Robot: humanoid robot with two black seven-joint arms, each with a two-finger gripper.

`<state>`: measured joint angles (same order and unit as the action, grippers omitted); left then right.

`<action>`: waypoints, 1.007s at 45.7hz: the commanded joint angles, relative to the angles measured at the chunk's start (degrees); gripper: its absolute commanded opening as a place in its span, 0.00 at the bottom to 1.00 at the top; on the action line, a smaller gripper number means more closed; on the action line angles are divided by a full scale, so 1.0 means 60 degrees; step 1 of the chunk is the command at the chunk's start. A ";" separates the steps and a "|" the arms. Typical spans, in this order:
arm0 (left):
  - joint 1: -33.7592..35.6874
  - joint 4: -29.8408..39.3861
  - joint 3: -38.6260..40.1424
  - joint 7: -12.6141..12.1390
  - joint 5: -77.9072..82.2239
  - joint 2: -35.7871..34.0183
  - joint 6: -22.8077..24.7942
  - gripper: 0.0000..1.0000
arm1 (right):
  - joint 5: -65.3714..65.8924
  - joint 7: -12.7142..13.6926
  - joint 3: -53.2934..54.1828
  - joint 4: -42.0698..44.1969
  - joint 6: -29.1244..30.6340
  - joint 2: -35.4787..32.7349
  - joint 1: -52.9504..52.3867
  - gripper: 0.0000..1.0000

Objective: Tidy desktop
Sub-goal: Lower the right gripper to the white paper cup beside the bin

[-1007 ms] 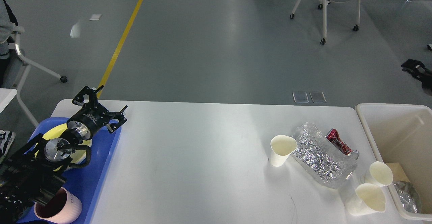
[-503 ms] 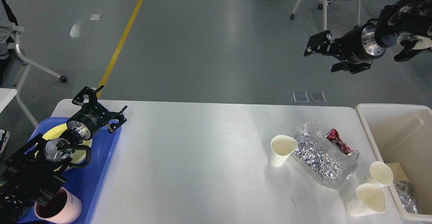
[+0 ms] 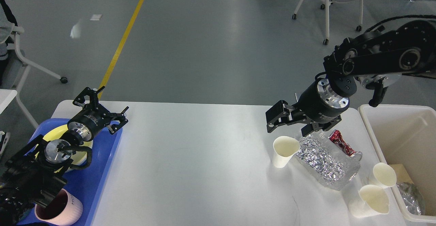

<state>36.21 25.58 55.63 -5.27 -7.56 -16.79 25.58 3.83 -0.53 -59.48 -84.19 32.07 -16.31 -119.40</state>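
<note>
The white desktop [image 3: 190, 158] holds a white paper cup [image 3: 284, 150], a crinkled silver foil bag [image 3: 325, 161], a red wrapper [image 3: 340, 143] and two more paper cups [image 3: 384, 175] [image 3: 371, 200] at its right side. My right gripper [image 3: 289, 123] is open and empty, hovering high above and behind the first cup and the foil bag's far end. My left gripper [image 3: 104, 106] is open and empty above the far edge of the blue tray [image 3: 102, 175] at the left.
A beige bin [image 3: 374, 134] stands off the table's right end with foil and cardboard inside. The blue tray holds a yellow plate [image 3: 56, 132] and a pink mug [image 3: 61, 210]. Wheeled chairs stand on the floor beyond.
My right arm has come in from the upper right and moved down and left, to high above the paper cup and foil bag. My left arm has not moved.
</note>
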 commanded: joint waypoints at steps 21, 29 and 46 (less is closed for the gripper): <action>0.0000 0.0000 0.0000 0.0000 0.0000 0.0000 0.0000 1.00 | 0.0401 -0.0014 -0.0677 0.1886 -0.0071 -0.2407 0.1911 1.00; 0.0000 0.0000 0.0000 0.0000 0.0000 0.0000 0.0000 1.00 | 0.0871 -0.0014 -0.0545 0.2166 -0.0071 -0.4180 0.2878 1.00; 0.0000 0.0000 0.0000 0.0000 0.0000 0.0000 0.0000 1.00 | 0.0900 -0.0029 -0.0004 0.2605 -0.0115 -0.5880 0.4577 1.00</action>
<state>36.21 25.58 55.63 -5.27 -7.56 -16.79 25.58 9.23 -0.66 -61.62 -68.86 31.60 -49.67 -95.71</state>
